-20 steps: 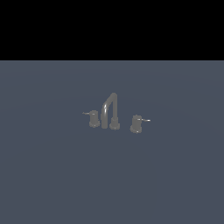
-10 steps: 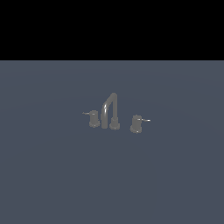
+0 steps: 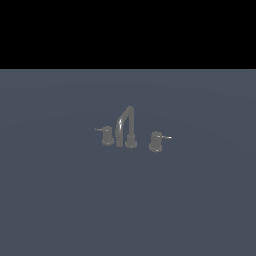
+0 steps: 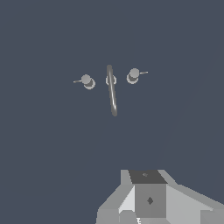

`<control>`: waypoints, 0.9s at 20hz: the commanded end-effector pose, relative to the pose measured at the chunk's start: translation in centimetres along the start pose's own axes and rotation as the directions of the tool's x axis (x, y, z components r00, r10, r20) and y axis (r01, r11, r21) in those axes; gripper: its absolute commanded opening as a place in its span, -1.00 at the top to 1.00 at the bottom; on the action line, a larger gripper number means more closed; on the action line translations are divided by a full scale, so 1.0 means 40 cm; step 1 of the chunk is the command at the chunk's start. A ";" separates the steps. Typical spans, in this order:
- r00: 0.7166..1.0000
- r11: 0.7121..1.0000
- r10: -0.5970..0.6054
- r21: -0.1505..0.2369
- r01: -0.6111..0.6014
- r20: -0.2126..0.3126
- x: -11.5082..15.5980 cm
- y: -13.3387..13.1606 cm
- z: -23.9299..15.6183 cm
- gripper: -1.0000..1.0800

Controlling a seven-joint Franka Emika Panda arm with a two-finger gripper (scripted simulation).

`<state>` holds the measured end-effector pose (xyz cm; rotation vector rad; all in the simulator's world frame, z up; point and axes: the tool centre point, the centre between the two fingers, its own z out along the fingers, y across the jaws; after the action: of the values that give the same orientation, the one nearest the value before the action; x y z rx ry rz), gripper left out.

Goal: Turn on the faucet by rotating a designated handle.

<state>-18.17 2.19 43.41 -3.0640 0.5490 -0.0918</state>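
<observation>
Well apart from the faucet [image 3: 125, 128], the gripper [image 4: 146, 210], its opening impossible to tell, has not reached the handle [image 3: 156, 141], so all turning remains.

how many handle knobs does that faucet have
2. One knob stands on the exterior view's left of the arched spout; its lever is dull grey. The other knob, with a bright-tipped lever, stands on the right. None looks hidden.
</observation>
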 end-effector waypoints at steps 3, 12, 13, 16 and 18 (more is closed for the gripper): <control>0.993 0.993 0.122 -0.004 -0.122 0.001 0.053 -0.021 0.081 1.00; 0.935 0.935 0.354 -0.014 -0.354 0.002 0.166 -0.040 0.241 1.00; 0.925 0.925 0.379 -0.015 -0.379 0.002 0.179 -0.041 0.259 1.00; 0.893 0.893 0.450 -0.019 -0.450 0.002 0.217 -0.040 0.311 1.00; 0.868 0.868 0.496 -0.021 -0.496 0.002 0.242 -0.037 0.345 1.00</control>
<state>-8.50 0.76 31.22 -2.8511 1.2613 -0.0630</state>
